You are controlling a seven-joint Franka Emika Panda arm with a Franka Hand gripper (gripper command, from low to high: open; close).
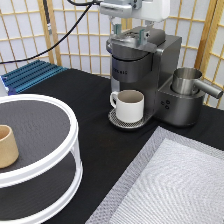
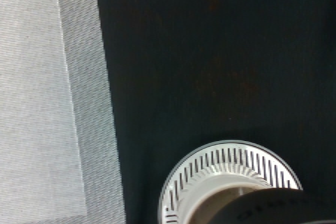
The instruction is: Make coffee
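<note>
Exterior view: the claw (image 1: pixel 129 31) stands at the top of the frame, directly over the lid of the grey coffee machine (image 1: pixel 142 75), its two fingers pointing down onto the lid. They are partly apart, and nothing shows between them.

A cream-white mug (image 1: pixel 129 105) sits on the machine's round drip tray (image 1: pixel 116 120), under the spout. By the look of it, the work stands at the machine's lid: the mug is already placed, and the claw is nearest the brewer's top. Any move here calls for a steady, straight push or pull on the lid without jarring the mug below.

The coffee pod appears in neither view; it may sit inside the machine, but that cannot be confirmed. The lid seems down, though the claw hides its front edge.

A steel milk jug (image 1: pixel 187 80) rests on the machine's side unit, toward the exterior view's right. A tan cup (image 1: pixel 7 146) stands on the white two-tier stand (image 1: pixel 70 150) at the left, cut by the frame edge. A grey mat (image 1: pixel 175 185) lies on the black surface (image 1: pixel 95 95) at lower right.

Wrist view: only the slotted drip tray rim (image 2: pixel 225 160), part of the mug, a dark part of the machine, the black surface and the mat's edge show.
</note>
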